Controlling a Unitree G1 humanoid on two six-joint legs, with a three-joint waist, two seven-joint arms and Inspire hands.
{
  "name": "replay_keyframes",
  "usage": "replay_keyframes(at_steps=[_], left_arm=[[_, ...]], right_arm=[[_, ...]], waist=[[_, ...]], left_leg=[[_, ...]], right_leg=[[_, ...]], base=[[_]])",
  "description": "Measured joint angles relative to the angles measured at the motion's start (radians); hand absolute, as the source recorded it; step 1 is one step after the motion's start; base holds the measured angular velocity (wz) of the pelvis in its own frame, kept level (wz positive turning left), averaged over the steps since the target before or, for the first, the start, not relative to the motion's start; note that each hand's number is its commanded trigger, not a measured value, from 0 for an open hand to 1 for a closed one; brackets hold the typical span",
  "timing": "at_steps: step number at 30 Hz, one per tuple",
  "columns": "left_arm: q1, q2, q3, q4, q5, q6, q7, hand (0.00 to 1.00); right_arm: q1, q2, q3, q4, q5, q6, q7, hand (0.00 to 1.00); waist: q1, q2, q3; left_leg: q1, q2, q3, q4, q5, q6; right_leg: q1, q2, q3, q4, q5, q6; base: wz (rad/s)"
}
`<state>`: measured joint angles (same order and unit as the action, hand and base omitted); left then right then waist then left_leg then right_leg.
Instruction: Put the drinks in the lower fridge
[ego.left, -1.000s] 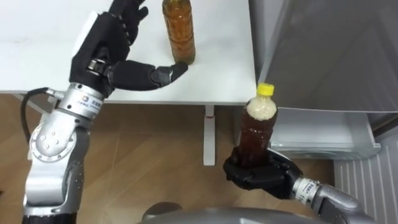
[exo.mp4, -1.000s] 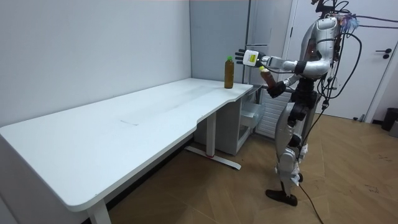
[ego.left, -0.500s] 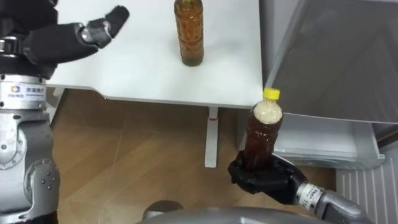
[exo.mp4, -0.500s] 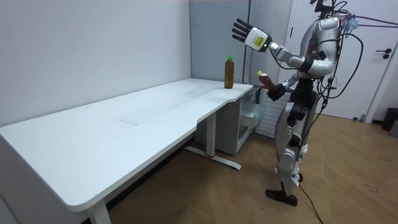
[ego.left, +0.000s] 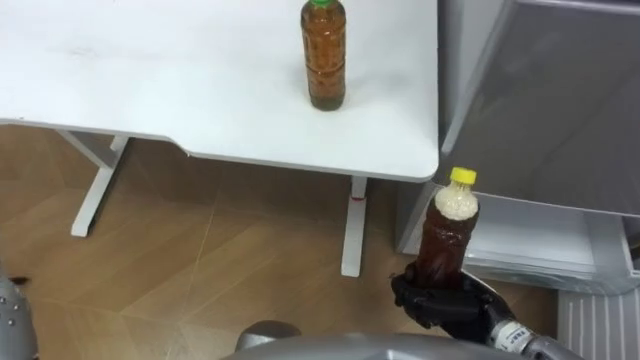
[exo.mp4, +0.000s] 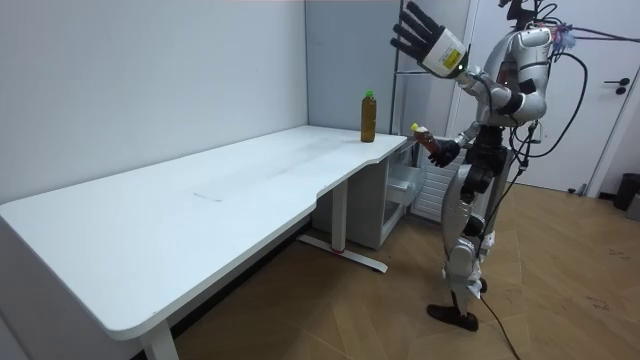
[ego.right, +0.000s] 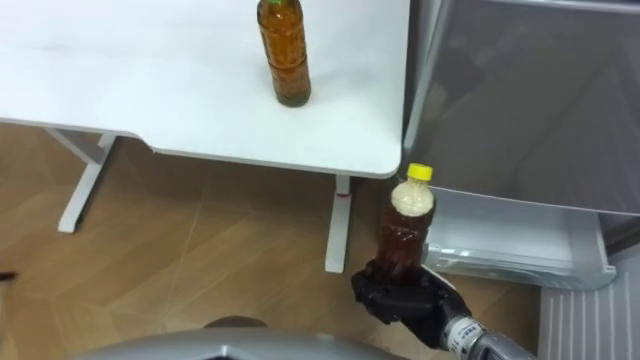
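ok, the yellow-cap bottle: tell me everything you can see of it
The yellow-capped bottle is clear plastic, filled with brown drink, with a pale foamy band at the neck under its yellow cap. It stands upright in the air, its lower part gripped by the right hand's curled dark fingers; nothing else touches it. It sits just off the white table's corner, in front of the open white fridge drawer, above wooden floor.

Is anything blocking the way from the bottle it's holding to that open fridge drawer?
Nothing visible does. The yellow-capped bottle, held upright in the right hand, is just beside the open fridge drawer, no object between them.
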<state>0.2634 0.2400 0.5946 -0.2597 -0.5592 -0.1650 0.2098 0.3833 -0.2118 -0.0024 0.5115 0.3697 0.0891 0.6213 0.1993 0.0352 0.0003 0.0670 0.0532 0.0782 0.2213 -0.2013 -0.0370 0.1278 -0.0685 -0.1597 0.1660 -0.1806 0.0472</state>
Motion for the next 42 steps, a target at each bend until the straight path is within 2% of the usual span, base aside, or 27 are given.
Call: replay_keyframes(at_steps=[4, 6, 7, 8, 9, 11, 16, 18, 21, 24, 26, 29, 33, 36, 39, 42], left_arm=[[0.025, -0.001, -0.041, 0.195, -0.051, 0.007, 0.084, 0.0], [0.031, -0.006, -0.096, 0.324, -0.058, 0.018, 0.136, 0.0], [0.035, -0.009, -0.109, 0.349, -0.058, 0.02, 0.146, 0.0], [0.039, -0.016, -0.137, 0.406, -0.059, 0.022, 0.164, 0.0], [0.039, -0.02, -0.151, 0.437, -0.059, 0.023, 0.173, 0.0], [0.041, -0.027, -0.214, 0.572, -0.061, 0.033, 0.187, 0.0], [0.049, -0.034, -0.303, 0.797, -0.113, 0.038, 0.187, 0.0], [0.057, -0.034, -0.325, 0.9, -0.133, 0.042, 0.17, 0.0], [0.083, -0.036, -0.369, 1.026, -0.179, 0.061, 0.152, 0.0], [0.085, -0.038, -0.388, 1.087, -0.176, 0.073, 0.136, 0.0], [0.079, -0.039, -0.406, 1.181, -0.147, 0.08, 0.117, 0.0], [0.079, -0.048, -0.42, 1.234, -0.145, 0.101, 0.103, 0.0], [0.091, -0.055, -0.462, 1.263, -0.145, 0.135, 0.076, 0.0], [0.109, -0.057, -0.521, 1.273, -0.137, 0.16, 0.038, 0.0], [0.108, -0.064, -0.566, 1.278, -0.07, 0.182, 0.011, 0.0], [0.081, -0.076, -0.579, 1.284, -0.005, 0.2, -0.009, 0.0]], right_arm=[[-0.001, 0.007, 0.001, -0.002, 0.029, 0.016, -0.041, 1.0], [-0.013, 0.011, 0.001, 0.025, 0.071, 0.024, -0.075, 1.0], [-0.016, 0.013, 0.001, 0.034, 0.073, 0.024, -0.084, 1.0], [-0.019, 0.016, 0.001, 0.05, 0.083, 0.025, -0.101, 1.0], [-0.022, 0.016, 0.002, 0.063, 0.093, 0.025, -0.108, 1.0], [-0.031, 0.018, 0.012, 0.113, 0.123, 0.026, -0.141, 1.0], [-0.06, 0.019, 0.014, 0.231, 0.15, 0.025, -0.2, 1.0], [-0.06, 0.016, 0.014, 0.252, 0.194, 0.025, -0.222, 1.0], [-0.071, 0.016, 0.018, 0.286, 0.297, 0.025, -0.268, 1.0], [-0.085, 0.016, 0.017, 0.308, 0.33, 0.026, -0.305, 1.0], [-0.095, 0.016, 0.017, 0.308, 0.351, 0.026, -0.329, 1.0], [-0.099, 0.016, 0.019, 0.308, 0.43, 0.023, -0.362, 1.0], [-0.103, 0.019, 0.021, 0.308, 0.534, 0.024, -0.404, 1.0], [-0.124, 0.026, 0.022, 0.319, 0.572, 0.024, -0.433, 1.0], [-0.149, 0.027, 0.024, 0.328, 0.581, 0.024, -0.444, 1.0], [-0.18, 0.029, 0.031, 0.337, 0.637, 0.024, -0.456, 1.0]], waist=[[-0.003, -0.002, -0.0003], [-0.005, -0.003, 0.0001], [-0.006, -0.012, -0.0036], [-0.008, -0.009, 0.0007], [-0.008, -0.012, 0.0005], [-0.006, -0.018, 0.0], [-0.027, -0.023, -0.0011], [-0.032, -0.017, 0.0007], [-0.06, -0.017, 0.0028], [-0.074, -0.015, 0.0029], [-0.086, -0.006, 0.0036], [-0.095, -0.001, 0.0088], [-0.111, 0.005, 0.0052], [-0.128, 0.0, 0.0043], [-0.143, -0.007, 0.0048], [-0.144, -0.015, 0.0044]], left_leg=[[0.008, -0.005, -0.011, 0.0, 0.0, 0.0], [0.014, -0.008, -0.018, -0.001, 0.0, 0.0], [0.014, -0.008, -0.019, -0.002, 0.0, 0.0], [0.013, -0.008, -0.021, -0.002, 0.0, 0.0], [0.013, -0.009, -0.02, -0.002, 0.0, 0.0], [0.017, -0.009, -0.016, -0.007, 0.0, 0.0], [0.036, -0.008, -0.004, -0.022, 0.0, 0.001], [0.047, -0.006, 0.012, -0.035, 0.0, 0.001], [0.038, -0.006, 0.019, -0.04, -0.002, 0.0], [0.033, -0.006, 0.018, -0.033, -0.002, 0.0], [0.032, -0.006, 0.016, -0.031, -0.002, 0.0], [0.029, -0.006, 0.018, -0.036, -0.002, 0.0], [0.022, -0.007, 0.018, -0.038, -0.002, 0.0], [0.011, -0.007, 0.021, -0.034, -0.001, 0.0], [0.006, -0.008, 0.02, -0.034, -0.001, 0.0], [0.006, -0.008, 0.019, -0.031, -0.001, 0.0]], right_leg=[[0.02, -0.003, -0.011, -0.012, -0.002, 0.001], [0.029, -0.005, -0.016, -0.016, -0.003, 0.002], [0.029, -0.005, -0.017, -0.016, -0.003, 0.002], [0.029, -0.005, -0.018, -0.016, -0.003, 0.002], [0.028, -0.005, -0.018, -0.016, -0.003, 0.002], [0.028, -0.005, -0.011, -0.016, -0.003, 0.002], [0.034, -0.005, -0.004, -0.014, -0.003, 0.002], [0.035, -0.005, 0.008, -0.013, -0.003, 0.002], [0.03, -0.004, 0.018, -0.014, -0.003, 0.002], [0.027, -0.004, 0.016, -0.013, -0.003, 0.002], [0.026, -0.004, 0.013, -0.013, -0.003, 0.002], [0.015, -0.004, 0.017, -0.012, -0.003, 0.002], [0.009, -0.005, 0.016, -0.014, -0.005, 0.004], [-0.005, -0.005, 0.02, -0.014, -0.005, 0.003], [-0.009, -0.006, 0.02, -0.015, -0.006, 0.005], [-0.011, -0.006, 0.018, -0.015, -0.006, 0.005]], base=[[0.1], [0.08], [0.05], [0.0], [0.0], [-0.06], [-0.08], [-0.2], [-0.07], [0.01], [0.0], [-0.02], [0.0], [-0.03], [0.0], [0.0]])
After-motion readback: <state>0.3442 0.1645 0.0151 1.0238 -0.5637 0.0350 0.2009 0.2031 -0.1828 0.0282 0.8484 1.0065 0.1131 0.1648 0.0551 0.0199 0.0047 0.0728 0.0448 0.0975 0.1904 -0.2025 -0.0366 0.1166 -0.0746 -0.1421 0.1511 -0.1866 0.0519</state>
